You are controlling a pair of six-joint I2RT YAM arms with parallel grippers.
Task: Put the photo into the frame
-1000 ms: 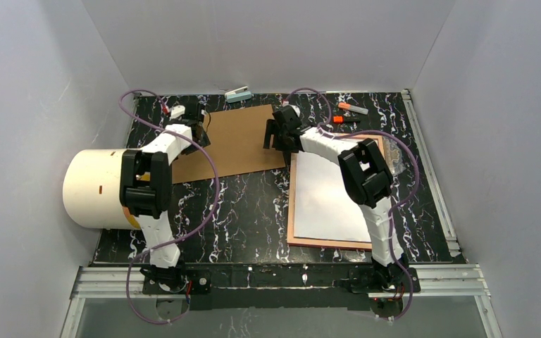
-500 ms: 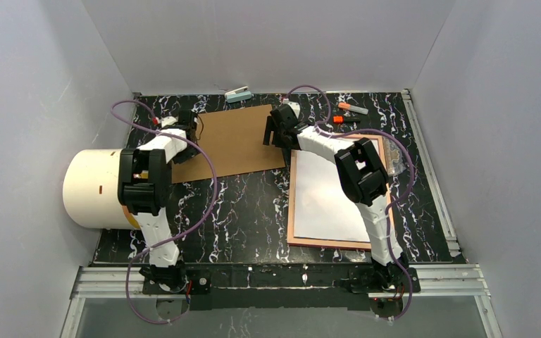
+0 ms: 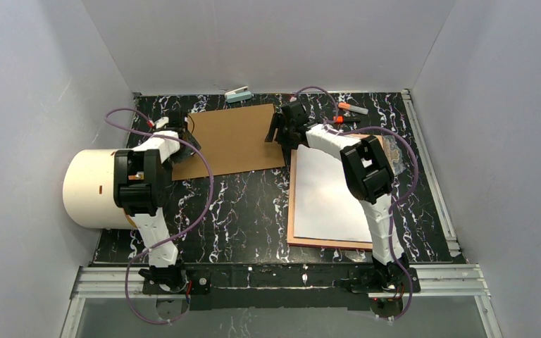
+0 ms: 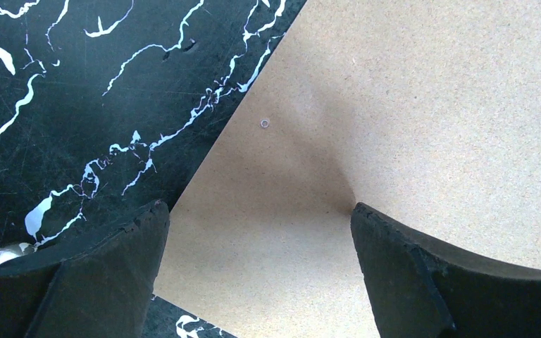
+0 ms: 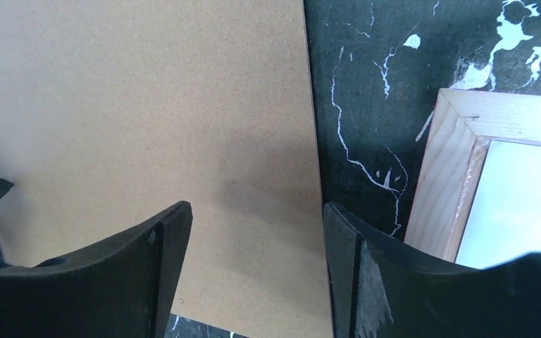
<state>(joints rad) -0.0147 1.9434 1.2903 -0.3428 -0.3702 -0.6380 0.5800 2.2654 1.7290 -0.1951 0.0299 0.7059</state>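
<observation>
The frame lies on the right of the table with its pale wood back up. Inside it rests the photo, plain white back showing. The right wrist view shows one frame corner and the photo's white back. My right gripper is open, its fingers standing over the right edge of the brown backing board. My left gripper is open over the backing board's left corner, one finger over the table, the other over the board.
A large white cylinder lies at the left edge beside the left arm. A pale teal object sits at the back wall. Orange markers and a clear bag lie at the back right. Grey walls enclose the table.
The left gripper has moved down at the board's left corner. The right gripper has shifted slightly right and back at the board's right edge, its jaws a little narrower.
</observation>
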